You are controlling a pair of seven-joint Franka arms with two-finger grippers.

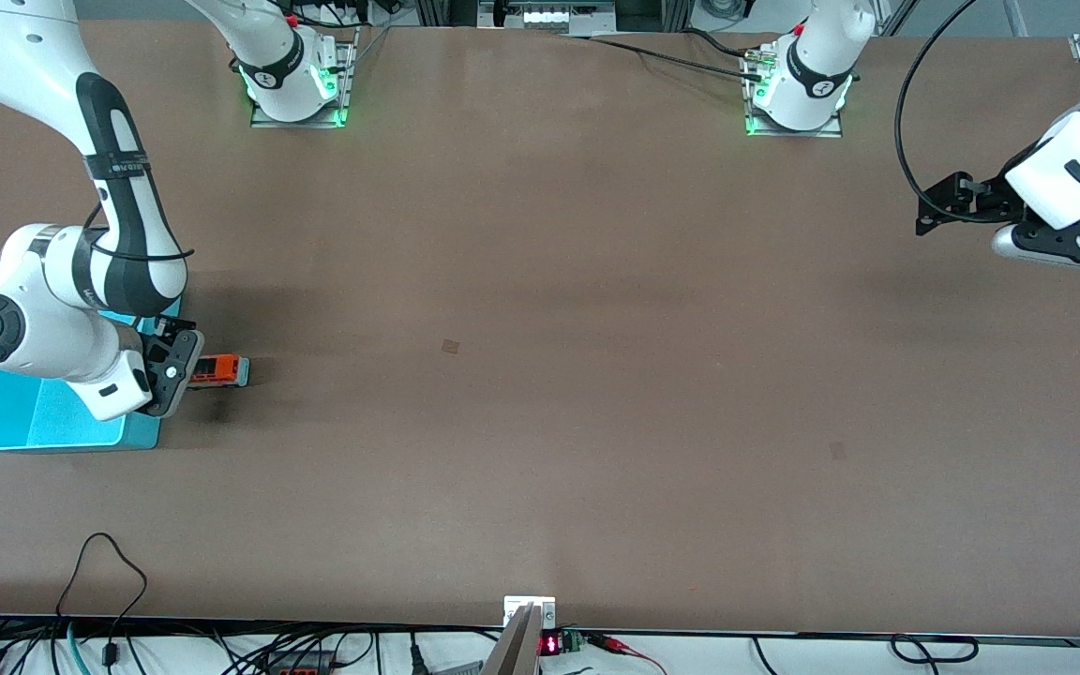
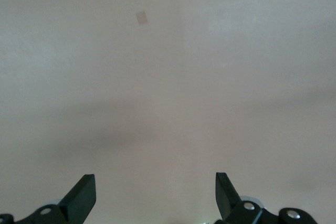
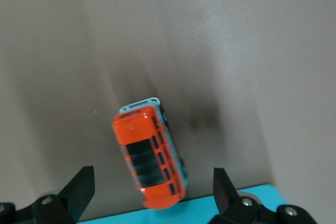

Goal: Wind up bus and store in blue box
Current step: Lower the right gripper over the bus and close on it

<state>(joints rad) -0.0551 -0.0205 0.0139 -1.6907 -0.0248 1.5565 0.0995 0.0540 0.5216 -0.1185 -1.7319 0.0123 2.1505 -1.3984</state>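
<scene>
The box (image 1: 6, 412) sits at the table's (image 1: 540, 375) right-arm end, the bus (image 1: 218, 371) on the table just beside it. The right gripper (image 3: 152, 192), fingers spread and empty, hangs over the bus, its arm bent low across the box. The left gripper (image 2: 156, 195), also wide and empty, waits high over the other end.

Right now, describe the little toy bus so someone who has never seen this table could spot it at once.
Look toward the right arm's end of the brown table, where the light cyan-blue open plastic box sits. The small orange-red toy bus with black roof windows rests on the table right beside that box, under the open right gripper. It is the only orange thing there, far smaller than the box.
</scene>
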